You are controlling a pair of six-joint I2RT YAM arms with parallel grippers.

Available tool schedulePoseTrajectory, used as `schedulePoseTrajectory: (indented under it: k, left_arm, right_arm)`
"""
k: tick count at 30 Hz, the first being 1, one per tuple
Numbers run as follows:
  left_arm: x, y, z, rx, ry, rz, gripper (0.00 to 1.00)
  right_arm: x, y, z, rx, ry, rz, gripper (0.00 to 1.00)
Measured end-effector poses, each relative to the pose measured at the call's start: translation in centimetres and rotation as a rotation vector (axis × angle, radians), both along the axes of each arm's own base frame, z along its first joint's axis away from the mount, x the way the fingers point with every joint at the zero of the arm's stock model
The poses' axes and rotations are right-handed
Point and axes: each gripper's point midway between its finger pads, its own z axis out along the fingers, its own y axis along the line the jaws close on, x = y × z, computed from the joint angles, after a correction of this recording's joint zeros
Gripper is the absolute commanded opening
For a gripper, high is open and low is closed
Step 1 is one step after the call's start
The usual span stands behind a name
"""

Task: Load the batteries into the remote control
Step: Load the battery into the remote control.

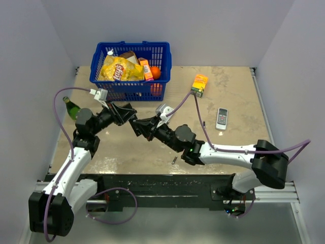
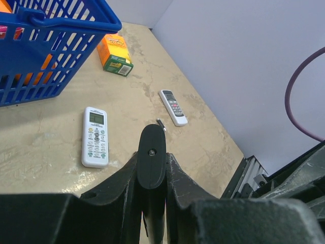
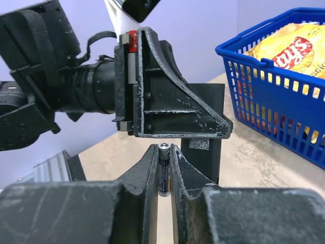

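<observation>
The top external camera looks down from above and behind the arm bases on the table [image 1: 238, 96], with the blue basket [image 1: 122, 89] at its far edge. The left wrist camera looks low past its own fingers [image 2: 114, 185] across the tabletop to the orange carton [image 2: 115, 55] [image 1: 200, 84] and the white remote with grey buttons [image 2: 173, 107] [image 1: 222, 118], both shared with the top view. The right wrist camera faces the left gripper [image 3: 223, 131] from close by, the basket [image 3: 264, 96] at right.

Slim black remote [image 2: 151, 162], held aloft, seen end-on. Dark battery [image 3: 163, 170] held upright, metal cap on top. Second battery [image 1: 174, 160], seemingly, lying flat well apart.
</observation>
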Motion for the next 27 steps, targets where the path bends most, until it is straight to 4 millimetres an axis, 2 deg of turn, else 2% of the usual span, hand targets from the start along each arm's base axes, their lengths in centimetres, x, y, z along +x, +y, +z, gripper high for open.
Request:
schedulePoseTrajectory:
  k: [9, 17, 24, 27]
  left_arm:
    - [-0.2, -0.2, 0.1, -0.001, -0.002, -0.015, 0.0]
    - [-0.2, -0.2, 0.1, -0.002, -0.001, -0.017, 0.0]
    - [-0.2, -0.2, 0.2, -0.021, 0.016, -0.017, 0.0]
    - [-0.2, -0.2, 0.2, -0.032, 0.025, -0.014, 0.0]
  right_arm:
    - [1.1, 0.0, -2.1, 0.004, 0.007, -0.065, 0.0]
    - [1.5, 0.0, -2.3, 0.035, 0.001, -0.092, 0.0]
    - [1.6, 0.1, -4.3, 0.019, 0.01, -0.097, 0.0]
    - [1.7, 0.0, -4.6, 0.02, 0.01, -0.104, 0.0]
